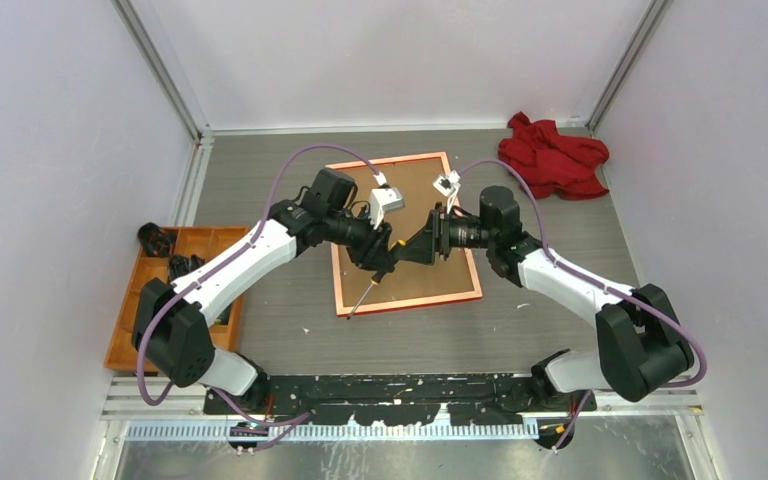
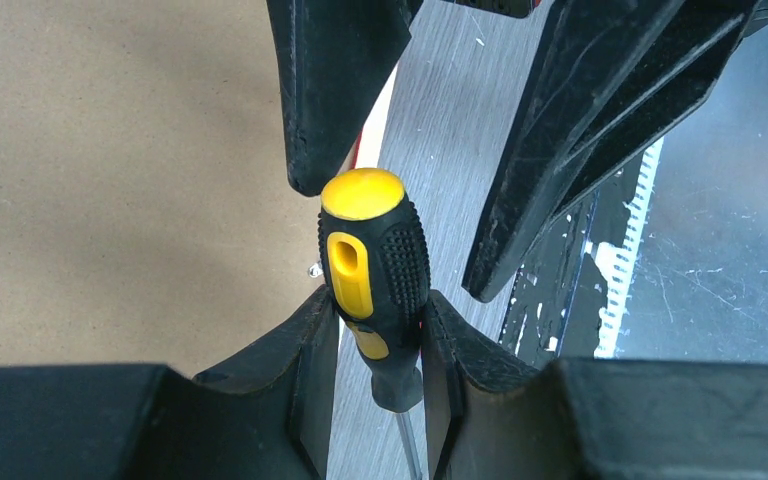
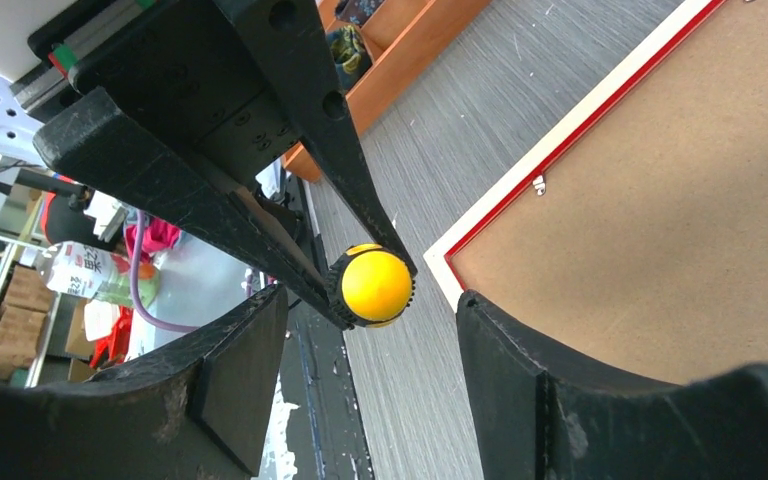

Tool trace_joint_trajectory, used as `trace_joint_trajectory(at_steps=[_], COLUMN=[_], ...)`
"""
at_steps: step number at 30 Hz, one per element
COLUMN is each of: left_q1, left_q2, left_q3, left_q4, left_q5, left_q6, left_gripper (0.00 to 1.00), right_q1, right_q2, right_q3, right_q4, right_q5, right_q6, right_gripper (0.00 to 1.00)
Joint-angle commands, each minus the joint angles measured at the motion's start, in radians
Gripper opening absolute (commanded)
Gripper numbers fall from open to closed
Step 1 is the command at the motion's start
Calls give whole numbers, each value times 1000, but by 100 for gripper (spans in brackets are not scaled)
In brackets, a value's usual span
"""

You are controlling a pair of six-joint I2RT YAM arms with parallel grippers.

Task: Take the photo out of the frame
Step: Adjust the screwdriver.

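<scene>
My left fingers (image 2: 305, 350) are closed partway and clamp the black-and-yellow handle of a screwdriver (image 2: 372, 260). Its shaft slants toward the near left corner of the frame (image 1: 410, 300). My right fingers (image 3: 230, 380) stand wide apart, one on each side of the handle's yellow butt end, with a gap on both sides. The frame lies back-up mid-table (image 1: 290, 200), with the brown backing board (image 1: 420, 185) filling it. The photo I cannot see.
</scene>
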State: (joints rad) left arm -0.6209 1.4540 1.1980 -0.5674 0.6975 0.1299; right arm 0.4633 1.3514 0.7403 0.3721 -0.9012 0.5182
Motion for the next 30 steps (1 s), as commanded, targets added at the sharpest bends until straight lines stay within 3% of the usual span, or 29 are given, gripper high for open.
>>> trace_joint_trajectory(at_steps=[1,6,13,22,24,26,30], left_q1=[-4,-6,-11,-22,-24,-25,-24], left_q2=[-7,-8,-1,11,12,7,2], left_q3=[2,-5,-3,-2,-4,-1,2], left_q4=[50,51,50,42,41,41,41], left_q5=[34,42,43,42,42,35,13], left_q6=[-18,-13,-10,-1,2,2,1], left_gripper=[0,1,0,0,1,0,0], right_q1=[9,10,10,11,12,11,11], right_q2=[11,14,16,20,22,21,20], right_q3=[0,9,10,10,10,10,8], right_q4=[36,36,37,50,50,50,50], right_q5=[-21,4,3,-1,-3,-9,-23], right_q6=[-34,-17,-17,1,2,-1,-5], right_gripper=[67,66,54,52,46,34,28])
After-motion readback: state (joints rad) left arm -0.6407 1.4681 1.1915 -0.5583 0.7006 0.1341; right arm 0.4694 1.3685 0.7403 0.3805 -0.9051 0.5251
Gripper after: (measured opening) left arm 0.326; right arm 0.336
